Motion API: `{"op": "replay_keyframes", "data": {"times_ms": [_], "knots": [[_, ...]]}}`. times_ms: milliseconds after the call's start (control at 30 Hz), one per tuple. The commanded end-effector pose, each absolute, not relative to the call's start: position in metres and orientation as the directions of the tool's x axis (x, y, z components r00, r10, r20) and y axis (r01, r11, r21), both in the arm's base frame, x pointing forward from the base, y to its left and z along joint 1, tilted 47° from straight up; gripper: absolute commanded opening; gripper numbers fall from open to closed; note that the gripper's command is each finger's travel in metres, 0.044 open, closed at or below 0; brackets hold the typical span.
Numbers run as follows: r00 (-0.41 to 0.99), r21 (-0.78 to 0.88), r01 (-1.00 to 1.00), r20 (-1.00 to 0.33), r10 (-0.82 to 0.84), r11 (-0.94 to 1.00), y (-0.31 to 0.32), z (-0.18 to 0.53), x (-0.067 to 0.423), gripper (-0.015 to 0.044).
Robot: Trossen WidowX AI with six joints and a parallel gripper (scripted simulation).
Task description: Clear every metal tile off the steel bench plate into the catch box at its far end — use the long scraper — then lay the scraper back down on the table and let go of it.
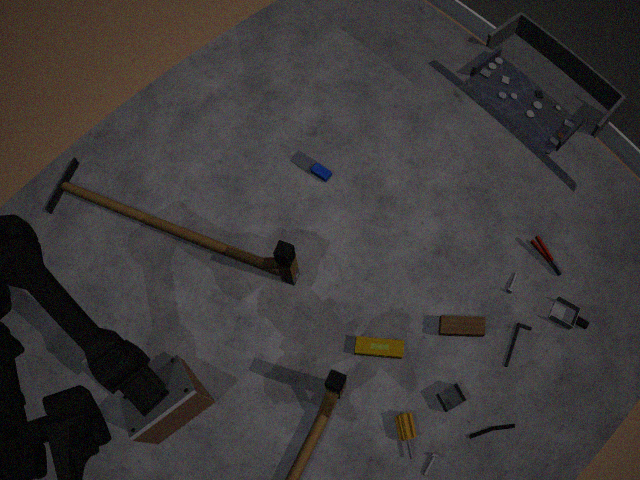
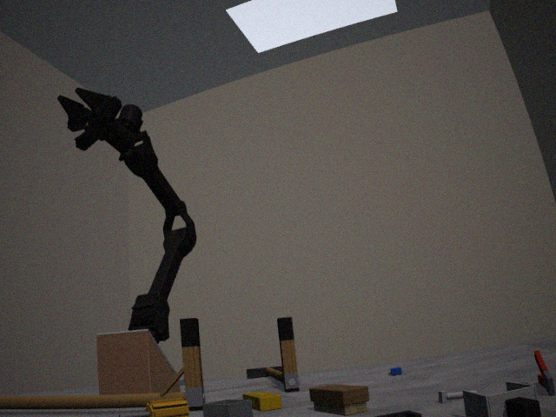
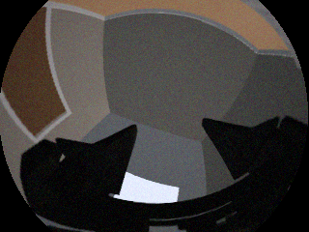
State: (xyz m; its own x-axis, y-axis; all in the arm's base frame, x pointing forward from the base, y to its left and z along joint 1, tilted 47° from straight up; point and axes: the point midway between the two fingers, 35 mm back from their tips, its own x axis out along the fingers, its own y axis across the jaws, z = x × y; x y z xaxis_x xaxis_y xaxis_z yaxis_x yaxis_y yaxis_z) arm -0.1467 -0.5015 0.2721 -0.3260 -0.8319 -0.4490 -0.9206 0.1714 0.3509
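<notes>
A big grey table [image 1: 361,217] fills the top view. The black arm [image 2: 173,251] stands on a brown box [image 1: 178,413] at the near left corner and reaches high up into the air. Its gripper [image 2: 76,114] is far above the table, pointing up and away. The two fingers are spread wide with nothing between them.

The long scraper [image 1: 155,224] lies flat on the table, well apart from the arm. It has a wooden stick, a dark bar at one end and a black and brown block at the other end. A second stick [image 1: 315,428] with a black tip lies near the bottom edge.

The steel plate [image 1: 522,105] sits far off at the top right corner of the table. The catch box [image 1: 568,56] touches its far end. Many small pale tiles [image 1: 504,80] lie on the plate.

Smaller things are scattered on the right side: a brown block [image 1: 461,325], a yellow block [image 1: 378,346], a small blue block [image 1: 321,171], a red tool [image 1: 543,250], a bent black key [image 1: 514,341] and a yellow handle [image 1: 405,426]
</notes>
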Motion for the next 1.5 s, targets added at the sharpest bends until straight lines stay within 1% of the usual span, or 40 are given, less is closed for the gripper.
{"op": "replay_keyframes", "data": {"times_ms": [0,767,1467], "knots": [[-0.329,0.351,-0.92,-0.447,-0.832,0.175,-0.508,0.279,-0.149,0.044],[-0.327,0.352,-0.92,-0.447,-0.833,0.172,-0.532,0.304,-0.153,0.044],[-0.118,0.532,-0.838,-0.393,-0.912,-0.121,-0.507,0.36,-0.016,0.044]]}}
